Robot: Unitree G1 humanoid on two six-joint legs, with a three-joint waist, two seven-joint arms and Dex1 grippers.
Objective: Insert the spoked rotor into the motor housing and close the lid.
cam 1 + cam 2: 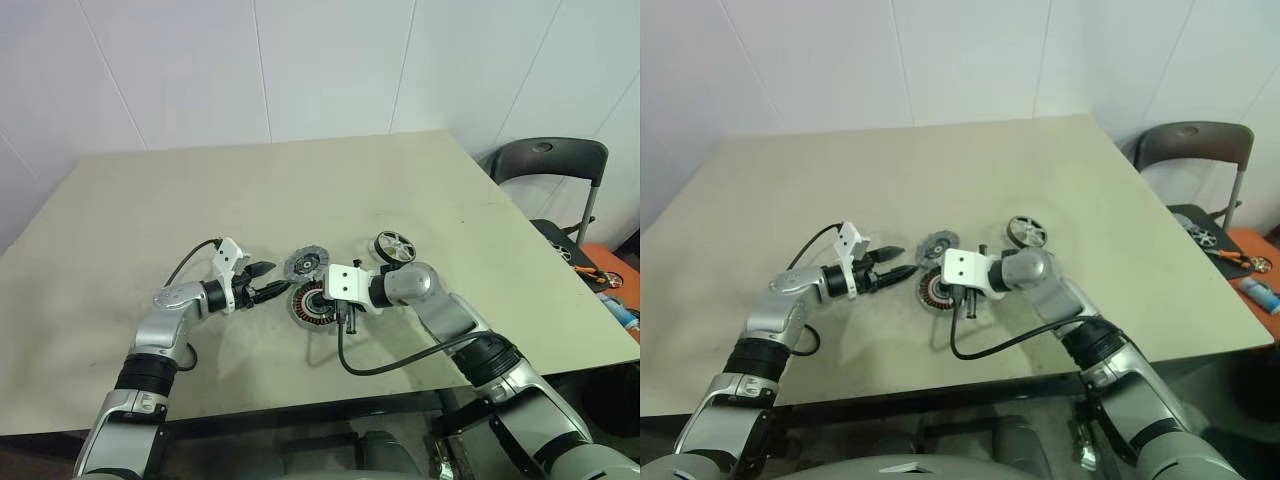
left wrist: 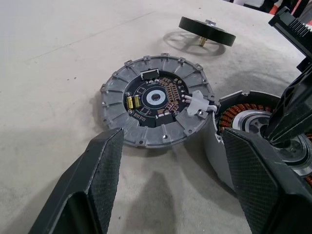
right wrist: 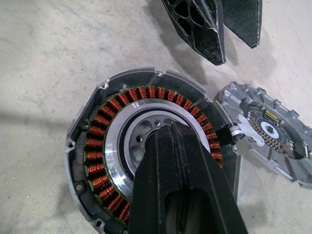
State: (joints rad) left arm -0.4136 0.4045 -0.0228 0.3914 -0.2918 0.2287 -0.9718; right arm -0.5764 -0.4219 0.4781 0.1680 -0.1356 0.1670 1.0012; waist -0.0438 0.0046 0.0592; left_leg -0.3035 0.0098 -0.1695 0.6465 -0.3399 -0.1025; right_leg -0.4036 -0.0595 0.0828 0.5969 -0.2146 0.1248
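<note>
though ribbed — round grey lid [image 2: 155, 100]

Rectangular beige table [image 1: 200, 190] stands against a white panelled wall [image 1: 200, 70]; black folding chair [image 1: 550, 160] at its right.

Lid [image 1: 306, 263] and right gripper [image 1: 343, 312] crowd housing [image 1: 312, 303].

- Motor housing [image 3: 85, 161]: silver-grey shell, ring of copper-orange windings, bright steel inner ring, dark core.
- Lid [image 2: 156, 100]: grey ribbed rim, black centre with gold and copper parts, white hub ring, white connector.
- Spoked rotor [image 1: 395, 246]: black rim, silver spokes.
- Table [image 1: 200, 200]: pale beige, faintly speckled.
- Left gripper [image 2: 170, 165]: black, cross-hatched pads.
- Right gripper [image 3: 168, 141]: black.
</note>
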